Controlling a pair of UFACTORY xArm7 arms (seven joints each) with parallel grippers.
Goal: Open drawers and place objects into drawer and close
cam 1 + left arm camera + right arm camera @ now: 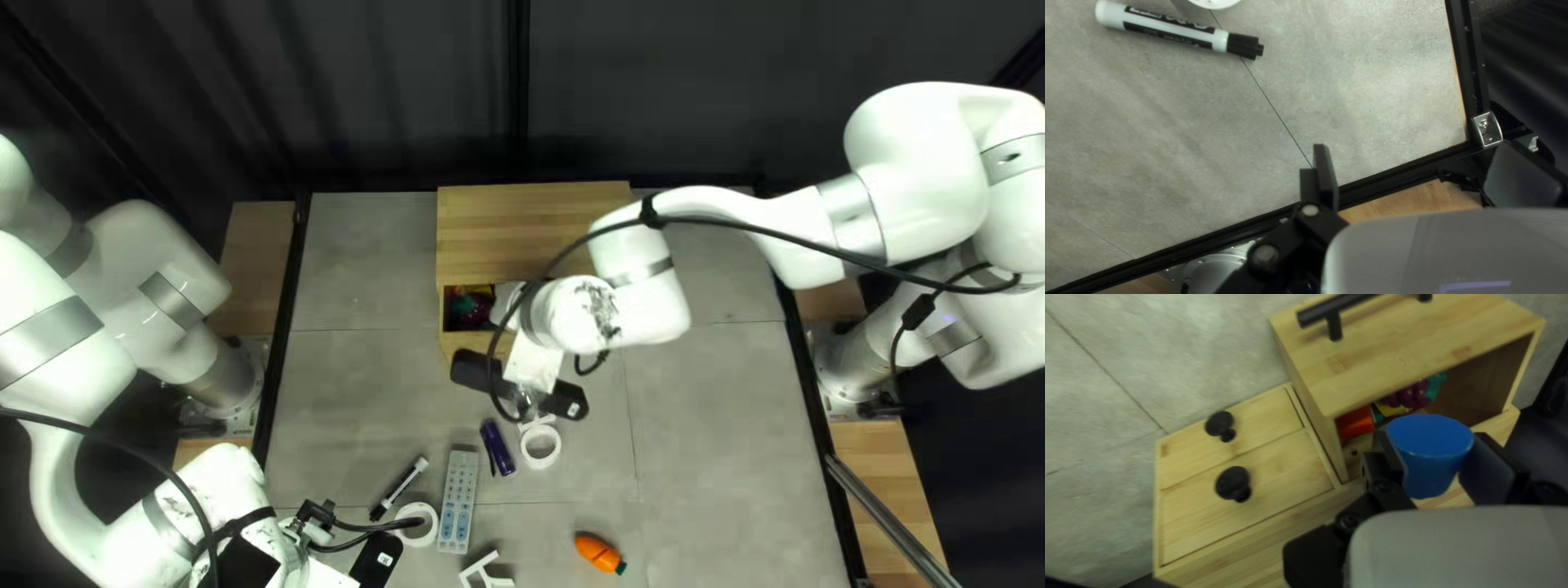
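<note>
One blue tapered piece (pixel 1429 457), clasped between both fingers of right gripper (pixel 1430 435) | near open drawer (pixel 1393 362), height over it unclear | probably light, stiff, slightly slippery; best pinched across its sides, below the flat top | left gripper (pixel 1414 145): spread wide, holding nothing

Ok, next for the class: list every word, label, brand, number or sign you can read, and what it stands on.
None can be quoted.
White plastic marker with black cap: print too blurred.
Long grey remote with pale-blue buttons: markings too small.
</note>
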